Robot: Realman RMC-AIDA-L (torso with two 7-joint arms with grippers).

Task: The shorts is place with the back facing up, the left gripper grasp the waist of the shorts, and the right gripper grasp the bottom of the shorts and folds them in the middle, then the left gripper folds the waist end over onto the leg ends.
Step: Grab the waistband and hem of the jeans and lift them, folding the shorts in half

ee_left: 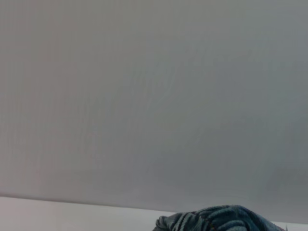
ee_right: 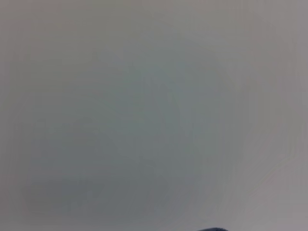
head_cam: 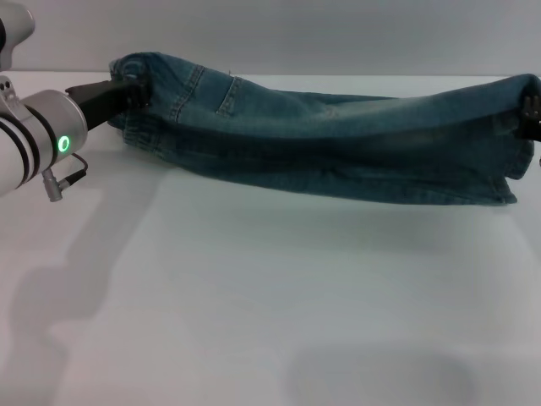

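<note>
Blue denim shorts [head_cam: 321,139] hang stretched across the far half of the white table [head_cam: 254,296], lifted off it, with a back pocket showing near the left end. My left gripper [head_cam: 133,89] is shut on the waist at the far left. At the right edge of the head view my right gripper [head_cam: 531,114] is shut on the leg bottoms. The lower fabric sags in a fold between the two grippers. A bunched bit of denim [ee_left: 221,220] shows in the left wrist view. The right wrist view shows a blank grey surface and a sliver of denim at the bottom edge.
The white table stretches toward me below the hanging shorts, carrying their shadow and the shadow of my left arm [head_cam: 34,139]. A plain grey wall [head_cam: 296,34] stands behind the table.
</note>
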